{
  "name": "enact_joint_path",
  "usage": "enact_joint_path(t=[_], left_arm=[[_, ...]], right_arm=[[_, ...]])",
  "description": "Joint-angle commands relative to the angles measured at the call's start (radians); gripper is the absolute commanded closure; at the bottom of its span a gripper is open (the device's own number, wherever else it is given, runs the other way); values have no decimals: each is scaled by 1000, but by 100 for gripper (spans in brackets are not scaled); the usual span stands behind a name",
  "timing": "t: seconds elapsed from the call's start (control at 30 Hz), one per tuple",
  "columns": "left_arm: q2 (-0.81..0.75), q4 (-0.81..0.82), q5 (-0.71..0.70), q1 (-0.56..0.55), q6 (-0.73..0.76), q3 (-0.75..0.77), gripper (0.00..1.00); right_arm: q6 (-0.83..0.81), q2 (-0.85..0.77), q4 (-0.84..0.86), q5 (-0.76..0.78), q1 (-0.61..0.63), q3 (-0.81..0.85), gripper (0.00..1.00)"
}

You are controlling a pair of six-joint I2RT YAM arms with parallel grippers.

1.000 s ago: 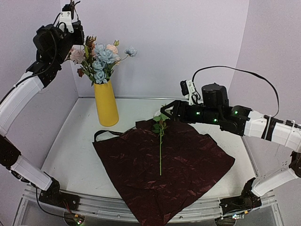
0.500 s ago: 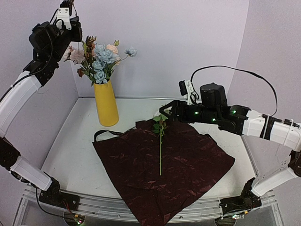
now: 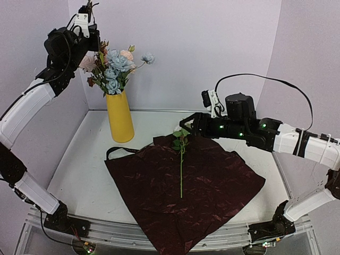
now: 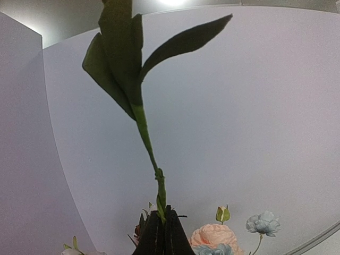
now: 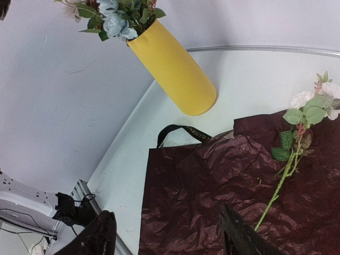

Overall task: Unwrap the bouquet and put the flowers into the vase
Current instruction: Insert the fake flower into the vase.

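The yellow vase [image 3: 119,117] stands at the back left with several pink, pale blue and cream flowers [image 3: 114,69] in it. High above it, my left gripper [image 3: 88,7] is shut on a green stem [image 4: 143,127] with long leaves; its bloom end is hidden. One more cream-headed flower [image 3: 180,159] lies on the spread dark red paper [image 3: 186,191]. My right gripper [image 3: 188,125] hovers open close to that flower's head, with nothing between its fingers [image 5: 239,239]. The right wrist view shows the vase [image 5: 172,69] and the lying flower [image 5: 297,143].
A black ribbon [image 3: 119,150] lies looped at the paper's left corner, near the vase's foot. Pale walls close in at the back and both sides. The paper overhangs the table's front rail [image 3: 106,231].
My left gripper, still holding the stem, has shifted a little to the right, towards the space over the vase's flowers. The right arm has barely moved.
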Motion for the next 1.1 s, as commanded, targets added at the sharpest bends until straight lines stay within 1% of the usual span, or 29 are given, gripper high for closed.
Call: enact_joint_path(t=[0.0, 0.23, 0.47, 0.6, 0.73, 0.93, 1.07], left_arm=[[6, 70, -6, 6, -2, -12, 100], [11, 97, -48, 10, -35, -96, 100], [12, 108, -68, 29, -98, -156, 100], [12, 112, -78, 51, -162, -183, 100], [21, 111, -74, 69, -219, -201, 100], [42, 110, -98, 73, -240, -209, 100], [41, 110, -69, 73, -253, -197, 100]], right_arm=[[-4, 15, 29, -12, -8, 44, 33], [-3, 9, 29, -32, -22, 42, 33], [1, -9, 29, -39, -29, 22, 33], [5, -20, 29, -38, -31, 11, 33], [8, -31, 29, -35, -32, -1, 33], [9, -48, 29, -26, -33, -13, 33], [8, -53, 29, -21, -35, -16, 33]])
